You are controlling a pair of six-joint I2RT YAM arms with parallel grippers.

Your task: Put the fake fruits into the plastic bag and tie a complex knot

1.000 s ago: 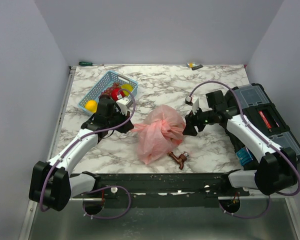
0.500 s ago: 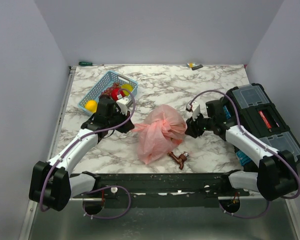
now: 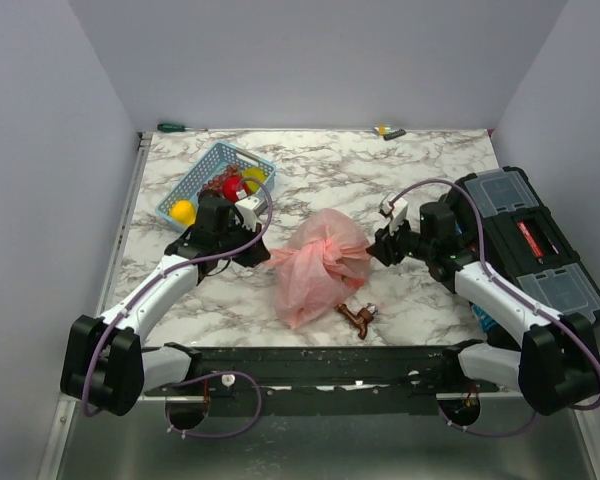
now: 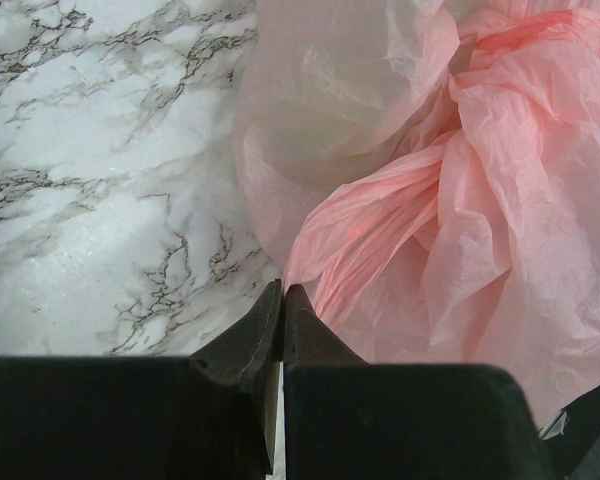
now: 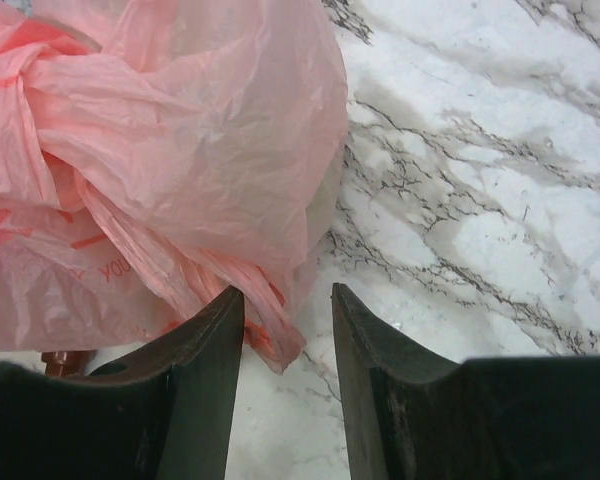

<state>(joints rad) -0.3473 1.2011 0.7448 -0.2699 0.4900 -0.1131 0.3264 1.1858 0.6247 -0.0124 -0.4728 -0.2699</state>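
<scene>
The pink plastic bag [image 3: 320, 268] lies bunched in the middle of the table, with a twisted knot [image 3: 327, 252] on top. My left gripper [image 3: 262, 255] is at its left edge, shut on the bag's left tail [image 4: 355, 225]; the pink strand narrows into the closed tips [image 4: 282, 290]. My right gripper [image 3: 376, 250] is at the bag's right edge, open [image 5: 287, 295]. The right tail [image 5: 270, 320] lies loose between its fingers, close to the left one. Yellow [image 3: 183, 211] and red [image 3: 232, 187] fake fruits sit in the blue basket [image 3: 206, 165]. Any fruits inside the bag are hidden.
A black toolbox [image 3: 525, 245] fills the right edge of the table. A brown metal fitting [image 3: 358, 318] lies just in front of the bag. A green screwdriver [image 3: 175, 127] and a small yellow-grey item [image 3: 388, 131] lie at the far edge.
My right arm has folded lower and toward the near right, while its gripper stays at the bag's right edge. The left arm and the bag have barely moved.
</scene>
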